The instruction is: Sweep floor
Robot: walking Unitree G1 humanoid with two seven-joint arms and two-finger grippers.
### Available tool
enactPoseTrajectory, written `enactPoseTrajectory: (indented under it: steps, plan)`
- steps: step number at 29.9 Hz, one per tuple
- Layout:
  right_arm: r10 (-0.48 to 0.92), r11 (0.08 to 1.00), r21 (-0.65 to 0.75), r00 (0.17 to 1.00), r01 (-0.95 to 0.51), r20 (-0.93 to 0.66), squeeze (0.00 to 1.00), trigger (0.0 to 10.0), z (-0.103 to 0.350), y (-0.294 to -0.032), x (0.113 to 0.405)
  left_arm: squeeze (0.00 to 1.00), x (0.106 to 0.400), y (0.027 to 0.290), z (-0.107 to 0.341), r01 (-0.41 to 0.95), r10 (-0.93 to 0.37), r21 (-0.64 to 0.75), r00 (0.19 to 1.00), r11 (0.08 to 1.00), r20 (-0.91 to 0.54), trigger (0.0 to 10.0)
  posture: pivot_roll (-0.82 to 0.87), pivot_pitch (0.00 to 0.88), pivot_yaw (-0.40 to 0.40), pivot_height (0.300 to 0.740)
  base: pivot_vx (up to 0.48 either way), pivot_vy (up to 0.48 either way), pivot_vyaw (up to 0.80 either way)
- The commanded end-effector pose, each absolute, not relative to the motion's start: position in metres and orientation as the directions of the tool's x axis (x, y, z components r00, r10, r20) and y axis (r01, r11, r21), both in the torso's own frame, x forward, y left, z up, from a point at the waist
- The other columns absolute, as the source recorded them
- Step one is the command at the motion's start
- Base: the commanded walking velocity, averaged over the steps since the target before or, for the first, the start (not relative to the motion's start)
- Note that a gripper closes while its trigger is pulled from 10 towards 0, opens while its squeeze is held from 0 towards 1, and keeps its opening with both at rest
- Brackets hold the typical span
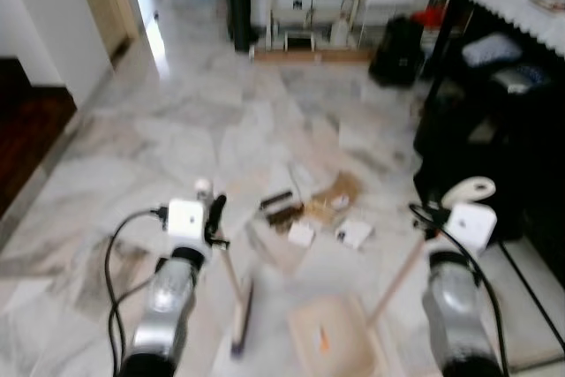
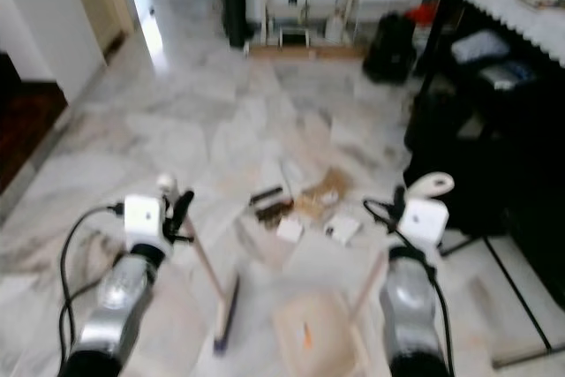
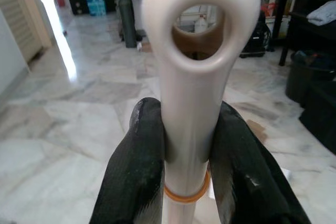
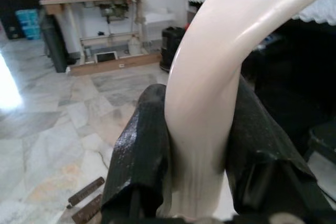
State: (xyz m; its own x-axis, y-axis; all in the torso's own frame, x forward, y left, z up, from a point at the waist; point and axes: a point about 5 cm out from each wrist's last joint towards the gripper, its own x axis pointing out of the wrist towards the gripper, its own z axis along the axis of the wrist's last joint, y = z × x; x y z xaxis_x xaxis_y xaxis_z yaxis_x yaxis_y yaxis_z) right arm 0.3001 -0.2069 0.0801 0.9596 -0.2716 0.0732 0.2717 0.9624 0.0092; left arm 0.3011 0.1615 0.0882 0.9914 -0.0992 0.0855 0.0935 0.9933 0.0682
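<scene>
My left gripper [image 1: 212, 209] is shut on the cream handle of a small broom [image 1: 231, 275], whose dark brush head [image 1: 241, 317] rests on the marble floor. The left wrist view has both black fingers [image 3: 134, 171] clamped just below the handle's looped end [image 3: 199, 35]. My right gripper [image 1: 441, 209] is shut on the curved cream handle of a dustpan [image 4: 210, 87]; its pale tray [image 1: 334, 335] sits on the floor between my arms. A pile of litter [image 1: 309, 209] lies just beyond: brown scraps, white cards and a dark strip.
A black table with a white lace cloth [image 1: 503, 6] and dark bags stands on the right. A wooden desk [image 1: 309, 6] and black bag [image 1: 397, 50] are at the back. A doorway [image 1: 97, 6] and dark wooden floor [image 1: 26, 130] lie left.
</scene>
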Motion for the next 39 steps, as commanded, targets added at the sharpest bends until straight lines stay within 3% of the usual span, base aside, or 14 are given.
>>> enactPoseTrajectory:
  steps: [1, 39]
  plan:
    - [-0.292, 0.956, 0.008, 0.951, 0.293, 0.102, 0.00, 10.0, 0.0871, -0.2143, 0.3007, 0.00, 0.3039, 0.1565, 0.0959, 0.103, -0.111, 0.068, 0.986, 0.992, 0.121, 10.0, -0.03, 0.000, 0.007, 0.740, 0.349, 0.000, 0.00]
    - [-0.279, 0.960, 0.018, 0.955, 0.278, 0.104, 0.00, 10.0, 0.0874, -0.2117, 0.3006, 0.00, 0.3032, 0.1577, 0.0970, 0.103, -0.111, 0.069, 0.986, 0.992, 0.126, 10.0, -0.03, 0.000, 0.010, 0.740, 0.349, 0.000, -0.08]
